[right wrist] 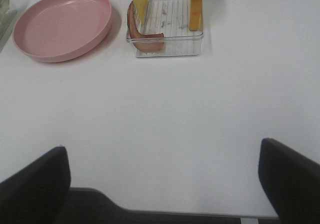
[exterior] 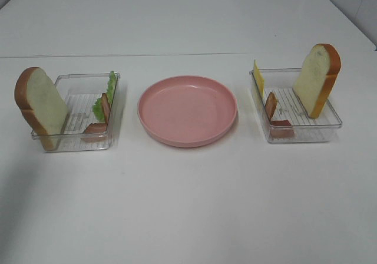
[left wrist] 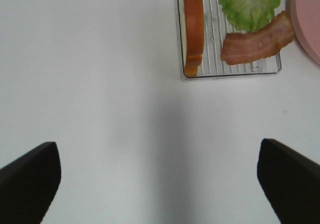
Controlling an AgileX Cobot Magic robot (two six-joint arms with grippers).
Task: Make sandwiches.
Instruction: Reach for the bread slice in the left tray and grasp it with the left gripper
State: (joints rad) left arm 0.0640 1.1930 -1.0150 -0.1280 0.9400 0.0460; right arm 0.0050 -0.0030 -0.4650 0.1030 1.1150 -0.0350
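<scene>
Leaning left of the pink plate (exterior: 187, 139), the bread slice (exterior: 40, 106) could be toppled if grazed. The left gripper (left wrist: 157, 149) and right gripper (right wrist: 162, 146) were spread.

Place: staged lab test bench
Surface: plain white table (exterior: 188, 217)
Props: toy white bread slices with orange-brown crust (exterior: 41, 105) in two clear ribbed plastic trays (exterior: 73, 141); round pink plastic plate (exterior: 187, 110) between them

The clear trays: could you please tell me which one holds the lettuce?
The left tray, with green lettuce against its plate-side wall; the right tray holds yellow cheese instead.
</scene>
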